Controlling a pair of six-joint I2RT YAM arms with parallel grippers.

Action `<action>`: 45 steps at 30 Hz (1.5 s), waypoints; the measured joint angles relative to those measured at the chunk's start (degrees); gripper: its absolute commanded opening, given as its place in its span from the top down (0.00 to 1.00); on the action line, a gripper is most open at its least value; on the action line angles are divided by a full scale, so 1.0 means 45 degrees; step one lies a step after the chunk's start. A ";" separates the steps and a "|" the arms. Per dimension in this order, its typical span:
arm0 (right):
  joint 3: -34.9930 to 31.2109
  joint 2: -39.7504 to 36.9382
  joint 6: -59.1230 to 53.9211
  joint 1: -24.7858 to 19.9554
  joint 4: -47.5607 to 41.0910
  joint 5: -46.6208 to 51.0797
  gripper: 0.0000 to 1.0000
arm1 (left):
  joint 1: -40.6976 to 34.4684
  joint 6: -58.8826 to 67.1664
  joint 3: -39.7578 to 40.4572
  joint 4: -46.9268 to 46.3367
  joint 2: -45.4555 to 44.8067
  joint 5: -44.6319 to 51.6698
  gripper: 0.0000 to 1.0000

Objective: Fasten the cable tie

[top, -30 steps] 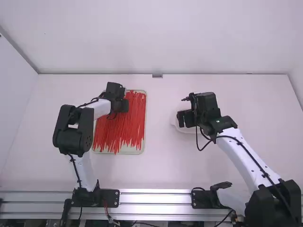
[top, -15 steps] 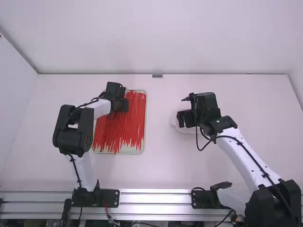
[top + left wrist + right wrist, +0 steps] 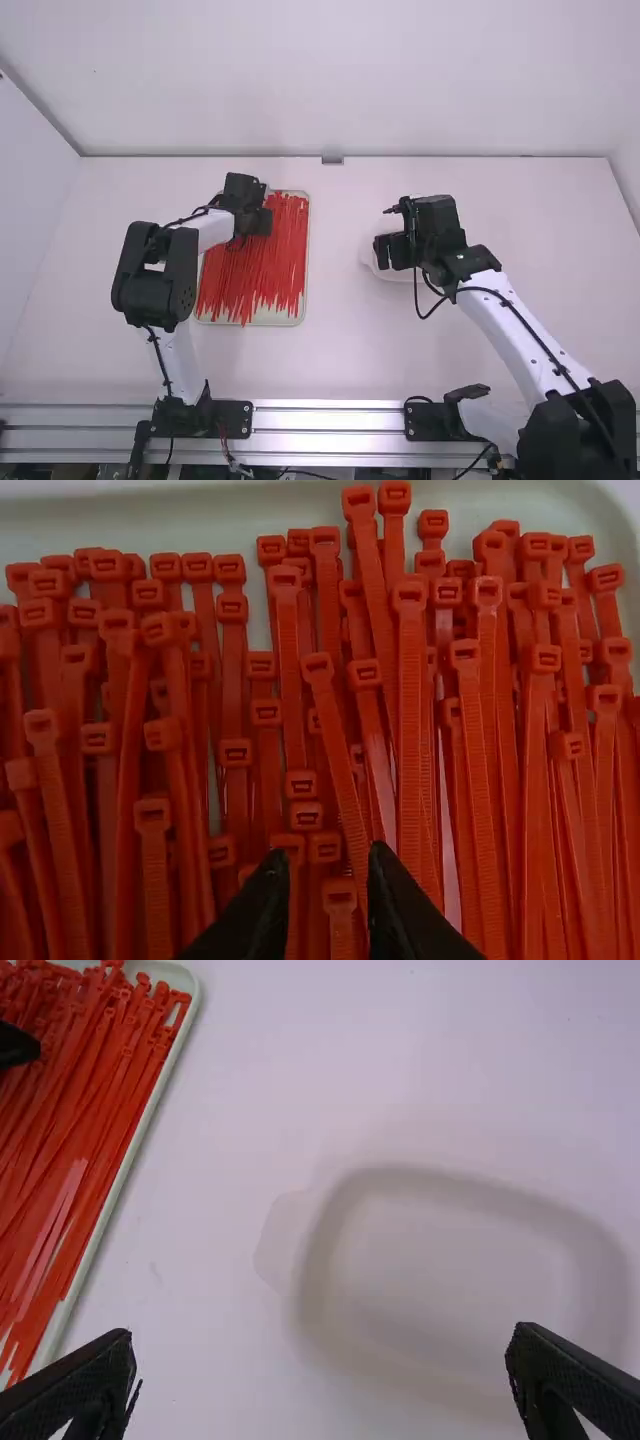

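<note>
A heap of red cable ties (image 3: 262, 262) lies in a pale tray (image 3: 302, 300) left of the table's middle. My left gripper (image 3: 250, 220) is down on the far end of the heap. In the left wrist view its fingers (image 3: 268, 890) stand a narrow gap apart, with a couple of tie heads (image 3: 340, 895) between the tips of the left gripper (image 3: 323, 865). My right gripper (image 3: 392, 252) hangs wide open over a small white dish (image 3: 374, 264). The dish (image 3: 450, 1270) lies under the right gripper (image 3: 320, 1350), and nothing is between its fingers.
In the right wrist view the tie tray's corner (image 3: 185, 1000) lies beside the dish, with bare white table (image 3: 400, 1050) around both. Bare table (image 3: 520, 210) also stretches to the right and along the front. Walls close the table off at the back and left.
</note>
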 measured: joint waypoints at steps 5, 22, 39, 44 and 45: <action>0.0000 0.0000 0.0000 0.0000 0.0000 0.0005 0.02 | -0.0005 -0.0005 -0.0102 0.0141 0.0000 0.0000 0.82; 0.0000 0.0000 -0.0005 0.0000 0.0005 -0.0005 0.01 | -0.0005 0.0000 -0.0714 0.0908 0.0000 0.0000 0.79; 0.0000 0.0000 -0.0005 0.0000 0.0005 -0.0005 0.01 | -0.0631 0.0087 -0.0714 0.1171 0.0000 -0.0389 0.83; -0.0005 0.0000 0.0000 0.0000 -0.0015 -0.0005 0.02 | -0.0627 0.0019 -0.0714 0.1146 0.0000 -0.0806 0.85; 0.0000 0.0000 0.0000 0.0000 -0.0029 0.0000 0.02 | -0.0593 -0.0024 -0.0714 0.1151 0.0000 -0.0874 0.85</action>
